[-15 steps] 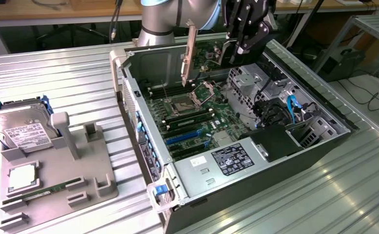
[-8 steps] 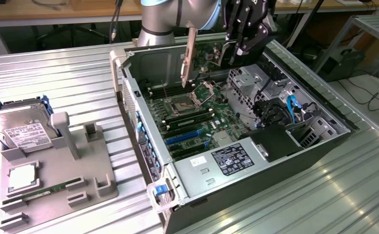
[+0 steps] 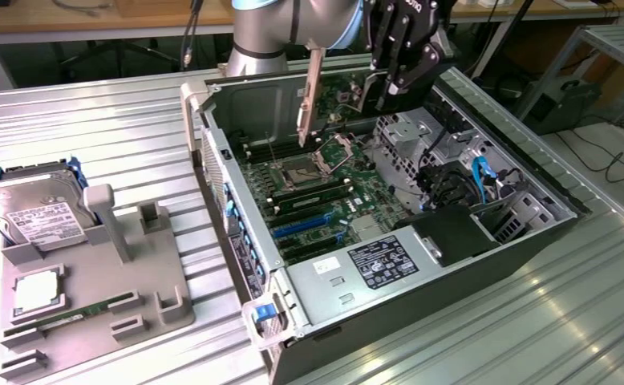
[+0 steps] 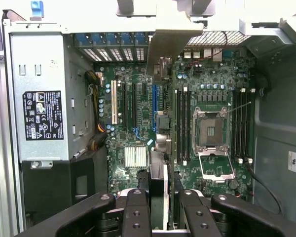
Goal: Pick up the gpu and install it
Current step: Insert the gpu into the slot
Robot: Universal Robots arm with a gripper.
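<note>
The arm enters at the top centre of the exterior view, wrist bent so the black gripper points down, upper centre-right; in the wrist view its fingers are closed on the gpu, bottom centre

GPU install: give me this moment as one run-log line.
claw: shut on gpu | gpu: held on edge over open PC case, above motherboard | not seated | hard drive: in holder
</note>
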